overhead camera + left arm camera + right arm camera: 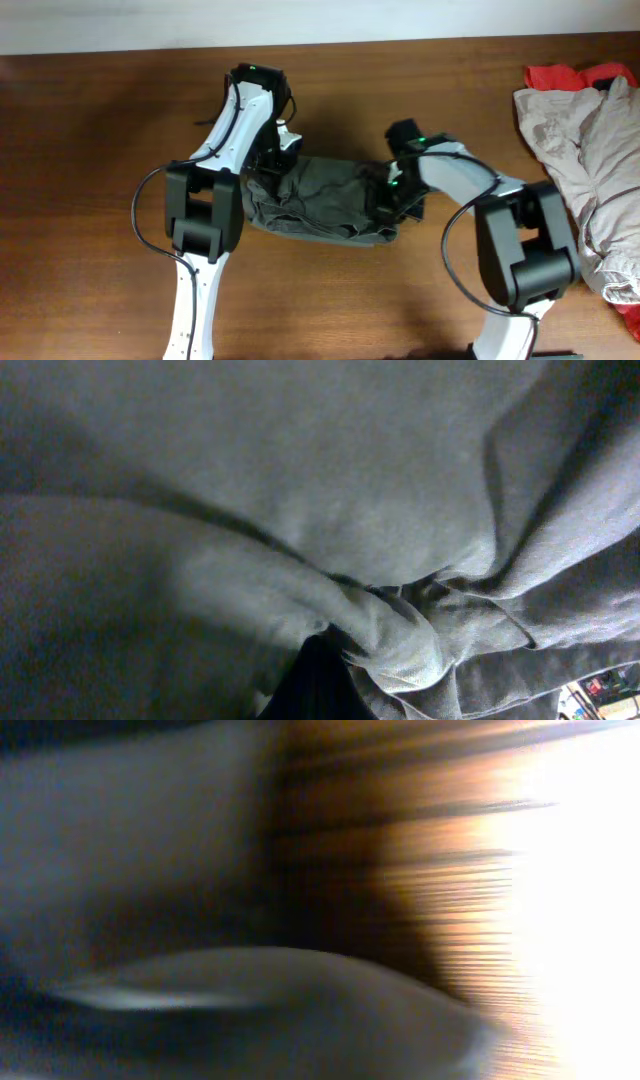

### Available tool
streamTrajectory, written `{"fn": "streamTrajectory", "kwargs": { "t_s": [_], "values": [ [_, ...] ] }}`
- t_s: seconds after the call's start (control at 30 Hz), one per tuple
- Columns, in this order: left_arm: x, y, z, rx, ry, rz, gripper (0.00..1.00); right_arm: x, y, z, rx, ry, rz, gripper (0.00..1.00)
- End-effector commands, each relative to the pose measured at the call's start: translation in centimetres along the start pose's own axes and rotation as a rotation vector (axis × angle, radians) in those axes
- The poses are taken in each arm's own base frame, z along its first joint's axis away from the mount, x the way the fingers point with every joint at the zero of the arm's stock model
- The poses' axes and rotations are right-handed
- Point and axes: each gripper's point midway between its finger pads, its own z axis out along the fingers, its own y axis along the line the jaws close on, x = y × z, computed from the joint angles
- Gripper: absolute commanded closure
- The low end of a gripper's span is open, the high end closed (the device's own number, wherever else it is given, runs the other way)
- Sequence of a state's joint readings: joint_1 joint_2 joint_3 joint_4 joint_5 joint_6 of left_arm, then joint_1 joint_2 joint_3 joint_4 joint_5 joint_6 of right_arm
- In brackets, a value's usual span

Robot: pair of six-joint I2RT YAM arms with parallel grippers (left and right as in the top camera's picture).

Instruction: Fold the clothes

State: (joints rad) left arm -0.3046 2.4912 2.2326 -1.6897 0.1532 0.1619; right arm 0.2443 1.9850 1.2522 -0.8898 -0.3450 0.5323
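Observation:
The clothes (320, 195), grey-olive shorts, lie bunched in a crumpled strip at the middle of the table. My left gripper (268, 168) is down at their left end. In the left wrist view the fabric (300, 480) fills the frame and gathers into a pinched fold at a dark fingertip (315, 685), so that gripper is shut on the cloth. My right gripper (393, 200) sits at the shorts' right end. The right wrist view is blurred. Grey cloth (150, 840) presses close over the jaws there, which are hidden, and the cloth seems held.
A pale beige garment (585, 150) is heaped at the right edge of the brown wooden table (100, 150), with a red cloth (560, 75) showing behind it. Both arms' white links reach in from the near edge.

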Motion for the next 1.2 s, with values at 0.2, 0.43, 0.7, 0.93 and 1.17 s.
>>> {"fn": "streamTrajectory", "kwargs": {
  "t_s": [0.2,0.43,0.7,0.93,1.17],
  "values": [
    [1.4,3.6,-3.6,-0.097,-0.083,-0.105,0.99,-0.6,-0.9,-1.6,-0.079,-0.007,-0.121,0.96],
    [1.3,2.3,-6.0,-0.098,-0.174,-0.08,0.98,1.1,7.8,-10.5,-0.401,-0.224,-0.415,0.96],
    [0.7,1.4,-5.9,-0.107,-0.186,-0.054,0.98,1.7,13.4,-12.9,-0.473,-0.381,-0.523,0.96],
    [0.3,1.3,-5.9,-0.116,-0.198,-0.045,0.98,0.5,15.2,-5.2,-0.414,-0.289,-0.505,0.96],
    [0.3,2.8,-4.2,-0.167,-0.166,-0.058,0.98,-0.6,7.5,2.1,-0.132,-0.12,-0.144,0.96]
  ]
}}
